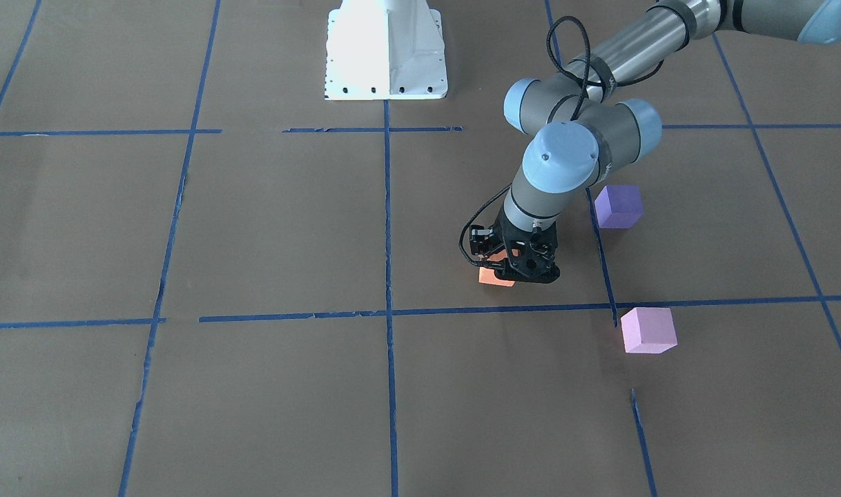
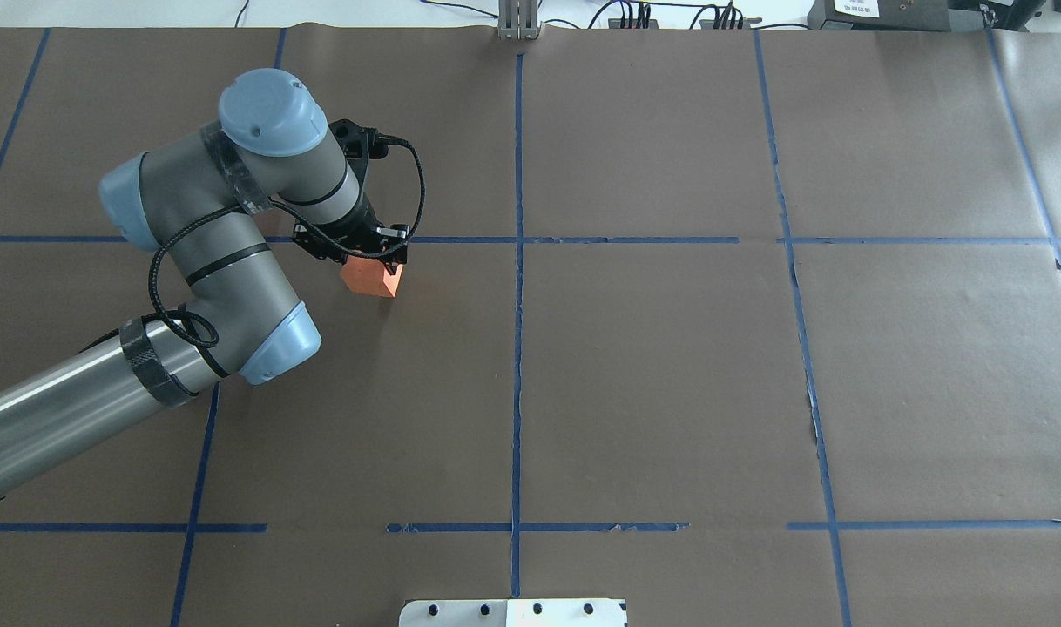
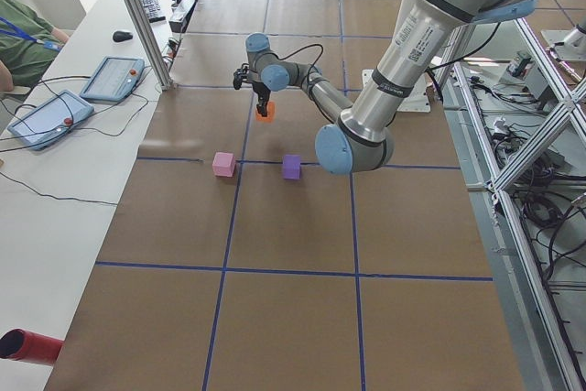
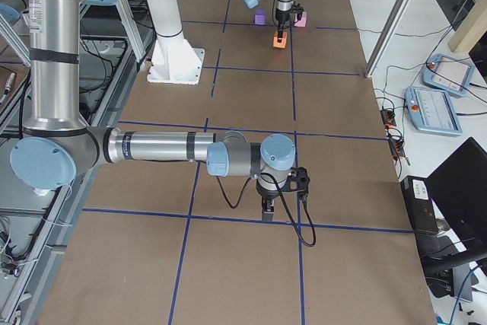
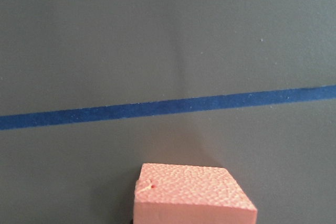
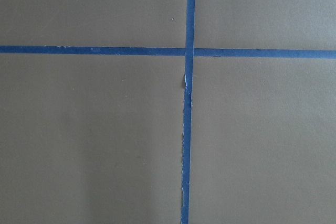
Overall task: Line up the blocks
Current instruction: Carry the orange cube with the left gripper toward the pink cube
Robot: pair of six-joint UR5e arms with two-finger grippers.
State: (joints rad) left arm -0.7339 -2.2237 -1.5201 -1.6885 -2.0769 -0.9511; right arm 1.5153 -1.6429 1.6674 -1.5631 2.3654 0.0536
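Observation:
My left gripper [image 2: 374, 259] is closing on the orange block [image 2: 372, 279], low over the brown table, just on my side of a blue tape line. In the front view the gripper [image 1: 509, 270] covers most of the orange block [image 1: 495, 277]. The left wrist view shows the block's top [image 5: 189, 190] at its bottom edge. The violet-purple block [image 1: 619, 206] and the pale pink block [image 1: 648, 330] rest on the table further out on my left side; my left arm hides both in the overhead view. My right gripper [image 4: 268, 208] hangs over the table far off; I cannot tell whether it is open.
Blue tape lines [image 2: 517, 239] divide the brown paper table into a grid. The robot's white base [image 1: 386, 52] stands at the table's rear middle. An operator [image 3: 23, 38], tablets and cables are on a side bench beyond the table's far edge.

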